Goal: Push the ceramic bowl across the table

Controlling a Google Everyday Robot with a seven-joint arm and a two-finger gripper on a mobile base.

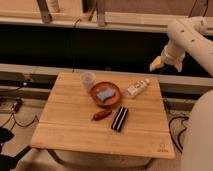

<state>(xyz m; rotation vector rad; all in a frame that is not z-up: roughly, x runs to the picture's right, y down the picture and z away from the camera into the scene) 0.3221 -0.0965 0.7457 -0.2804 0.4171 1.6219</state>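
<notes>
The ceramic bowl (pixel 105 93) is a shallow reddish-brown bowl in the back middle of the light wood table (pixel 65 125). A pale blue object (pixel 105 94) lies inside it. A small pale translucent cup (pixel 88 80) stands just left of and behind the bowl. My gripper (pixel 156 64) hangs from the white arm (pixel 187 37) at the upper right, raised above and beyond the table's back right corner, well apart from the bowl.
A white bottle (pixel 137 88) lies right of the bowl. A small reddish-brown object (pixel 101 115) and a black rectangular object (pixel 119 118) lie in front of the bowl. A long rail (pixel 30 75) runs behind the table. Cables (pixel 20 120) lie on the floor at left.
</notes>
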